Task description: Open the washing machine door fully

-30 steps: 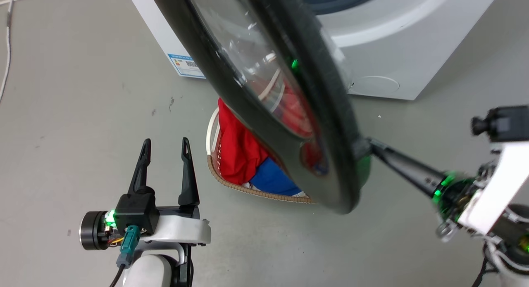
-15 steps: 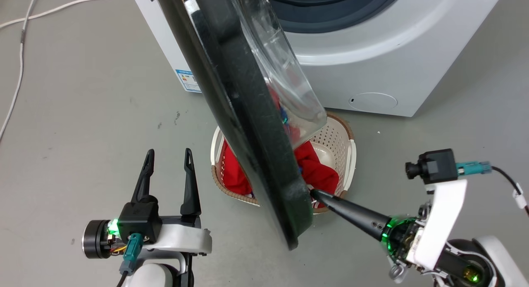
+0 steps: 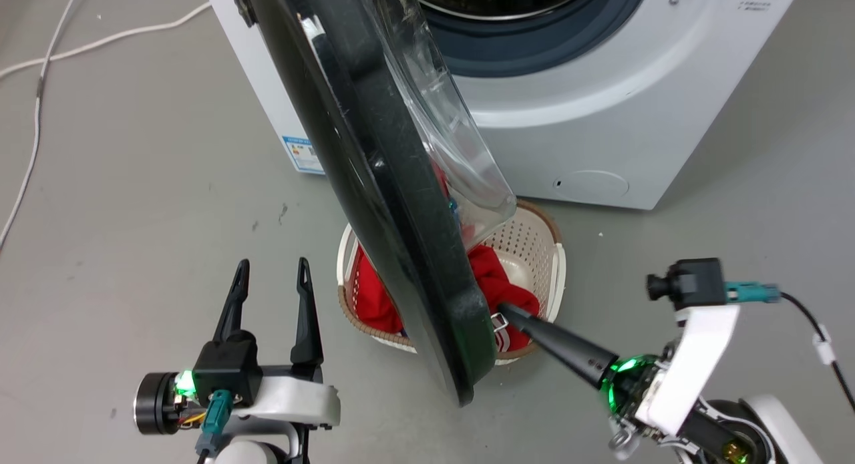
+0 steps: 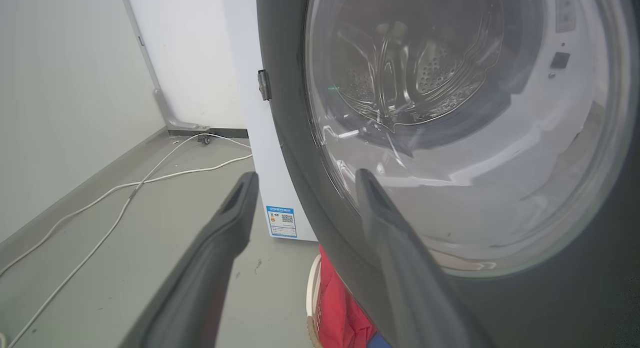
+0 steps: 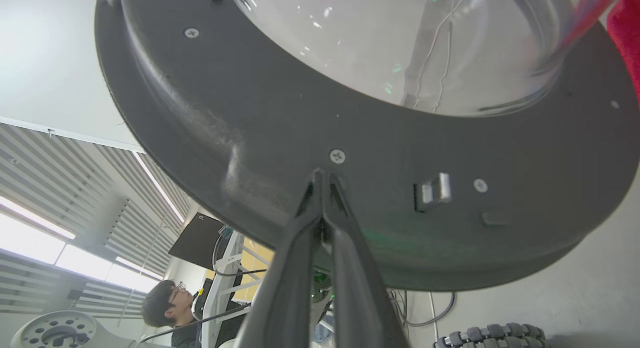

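**Door swung out edge-on, right tips just clear of its inner ring**

Washing machine door (image 3: pixel 374 183) stands out from the white washing machine (image 3: pixel 601 103), edge-on to the head camera, glass bowl facing right. A second ago its outer glass faced the camera. Since half a second ago it has barely changed. Right gripper (image 3: pixel 504 310): fingers pinched together on nothing, tips just clear of the door's inner ring by a screw near the lower rim. Left gripper (image 3: pixel 270 270): fingers spread, left of the door, clear of it. Laundry basket (image 3: pixel 534 240) sits below the door's lower edge.
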Tool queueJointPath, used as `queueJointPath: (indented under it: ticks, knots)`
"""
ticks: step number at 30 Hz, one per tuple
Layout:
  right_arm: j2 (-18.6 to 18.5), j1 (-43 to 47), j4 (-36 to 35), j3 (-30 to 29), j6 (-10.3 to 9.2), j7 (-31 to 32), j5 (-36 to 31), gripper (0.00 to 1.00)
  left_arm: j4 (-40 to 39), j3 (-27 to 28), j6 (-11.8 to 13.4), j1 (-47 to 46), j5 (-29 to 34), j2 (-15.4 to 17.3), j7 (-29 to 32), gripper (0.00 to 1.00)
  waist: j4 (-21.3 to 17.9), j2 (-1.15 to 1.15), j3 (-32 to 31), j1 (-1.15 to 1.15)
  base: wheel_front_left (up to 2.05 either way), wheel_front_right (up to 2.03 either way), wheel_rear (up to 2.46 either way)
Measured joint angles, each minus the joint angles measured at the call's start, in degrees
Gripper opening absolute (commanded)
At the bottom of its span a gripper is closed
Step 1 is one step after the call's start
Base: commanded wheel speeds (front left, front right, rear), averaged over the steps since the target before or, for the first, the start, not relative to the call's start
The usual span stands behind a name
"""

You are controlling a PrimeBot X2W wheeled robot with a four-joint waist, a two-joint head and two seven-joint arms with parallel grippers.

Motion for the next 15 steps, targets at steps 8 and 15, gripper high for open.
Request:
queueJointPath:
  ticks: [8, 15]
  knots:
    - [-0.05, 0.98, -2.02, -5.65, 0.0, -17.96, -7.77, 1.0, 0.48, 1.35, -0.62, 2.74, 1.09, 0.0, 0.0, 1.0, -1.16, 0.0, -4.42, 0.0, 0.0, 0.0, 0.0]
    - [-5.61, 1.04, -3.18, -2.94, 0.0, -42.09, -23.02, 1.0, 0.48, 2.26, -1.12, 4.77, 1.87, 0.0, 0.0, 1.0, -2.61, 0.0, -7.88, 0.0, 0.0, 0.0, 0.0]
